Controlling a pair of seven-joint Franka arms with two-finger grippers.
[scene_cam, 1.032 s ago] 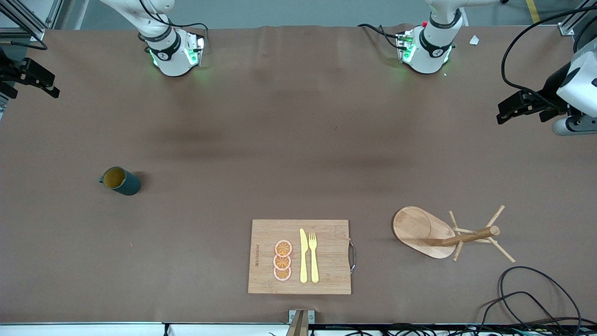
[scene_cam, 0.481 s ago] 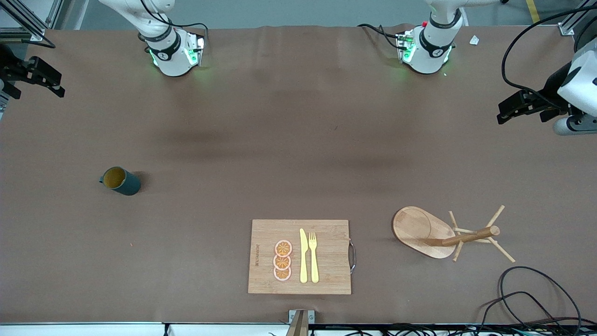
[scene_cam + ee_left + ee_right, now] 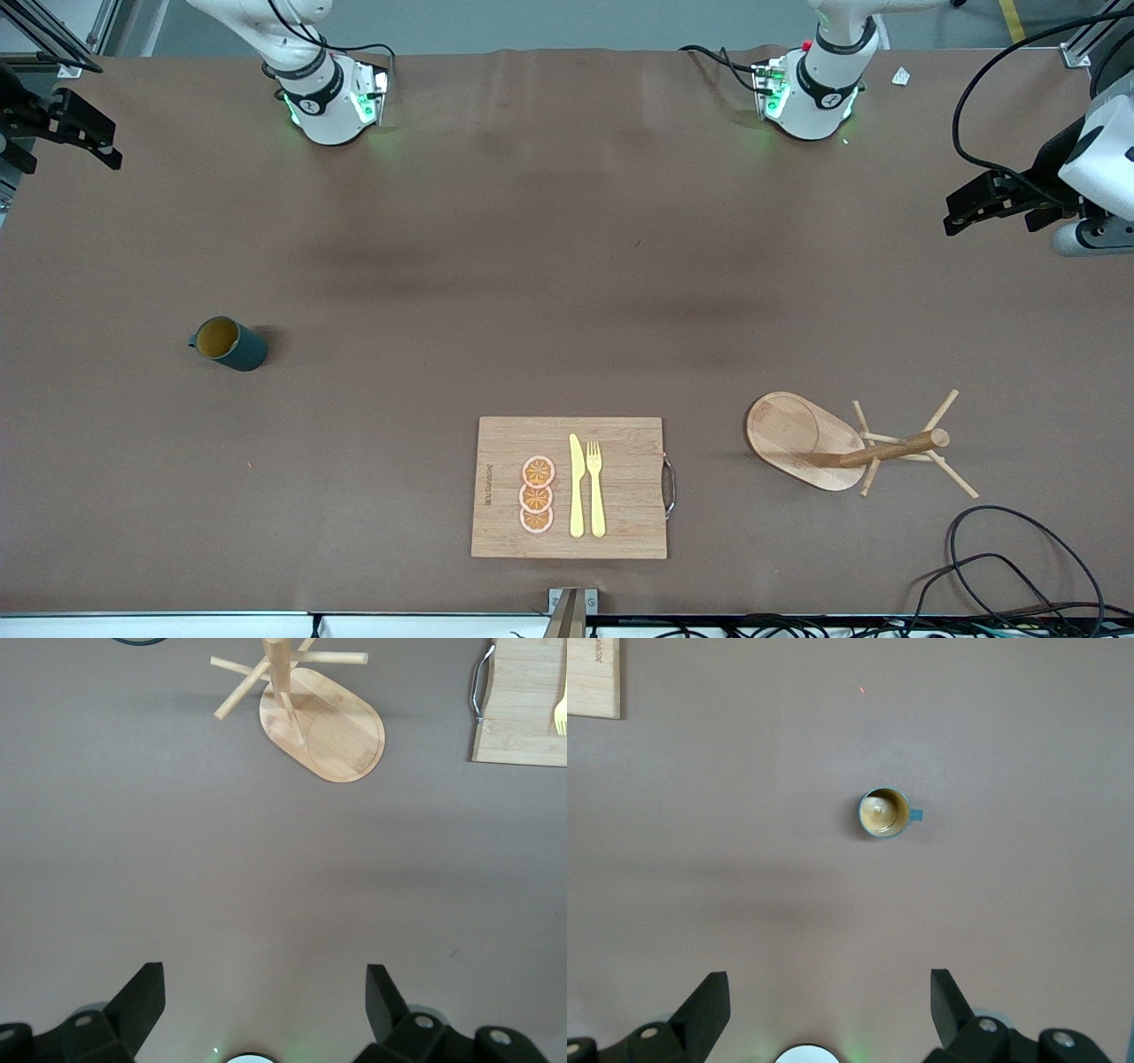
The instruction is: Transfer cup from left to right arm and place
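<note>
Cup [image 3: 229, 343] stands upright near desk's right-arm end, untouched. Looks light, rigid, glazed, likely slippery; best hold across rim wall, handle clear. Left pincer [image 3: 1001, 202] and right pincer [image 3: 66, 133] both spread apart, empty, over desk ends.

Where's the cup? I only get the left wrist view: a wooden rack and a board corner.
Observer: The cup stands upright on the table, toward the right arm's end, with nothing touching it.
Operator: Right pincer near it?
Observer: No. The right pincer is high over the right arm's end of the table, open and empty. The cup shows in its wrist view.
Operator: And where is my left pincer?
Observer: The left pincer is up over the left arm's end of the table, open and empty, apart from the rack.
</note>
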